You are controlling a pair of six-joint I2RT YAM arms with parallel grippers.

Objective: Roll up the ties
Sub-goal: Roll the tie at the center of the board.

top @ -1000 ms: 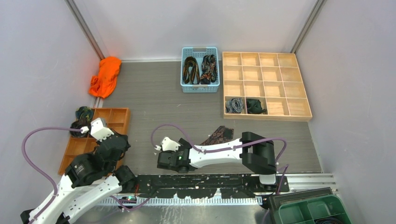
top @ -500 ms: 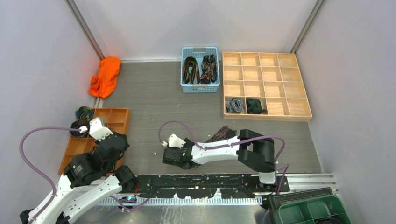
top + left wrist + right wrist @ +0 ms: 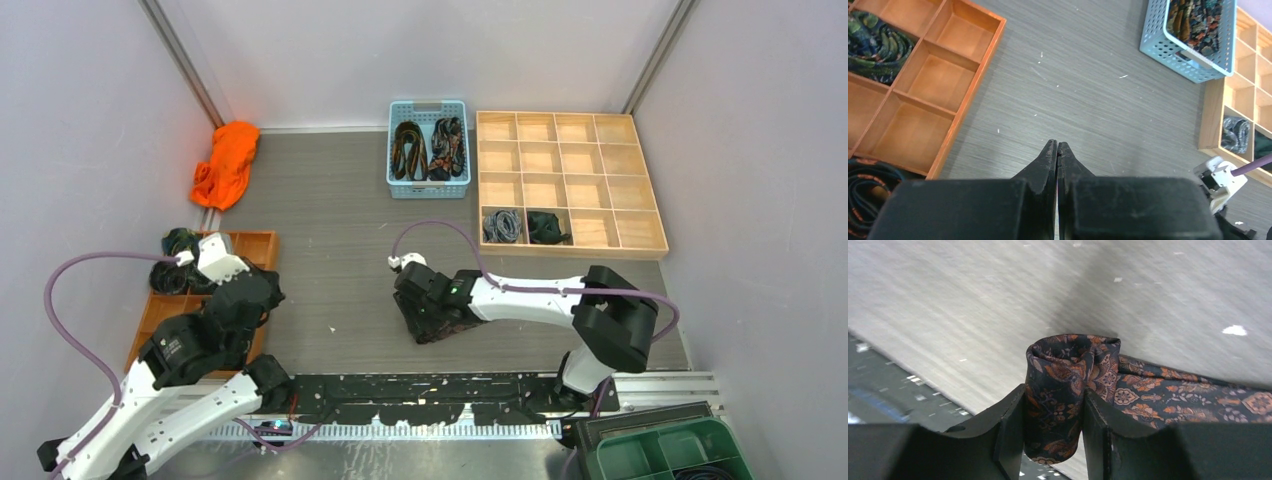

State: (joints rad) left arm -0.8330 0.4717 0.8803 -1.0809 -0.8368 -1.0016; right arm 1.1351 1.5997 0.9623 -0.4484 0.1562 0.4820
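One tie [image 3: 1168, 390] mid-roll, lower centre of the top view: right gripper [image 3: 1053, 390] clamps its rolled end so it can't unwind, tail lying flat. Left gripper [image 3: 1057, 148] closed, empty, lower left.

Left arm [image 3: 190, 350]: bent at the elbow and held up at the near left side.
Left end effector [image 3: 1057, 148]: fingers pressed tight together.
Right arm [image 3: 530, 298]: stretched out low and reached over to the left.
Right end effector [image 3: 1053, 405]: fingers closed on the rolled tie [image 3: 1068, 360].
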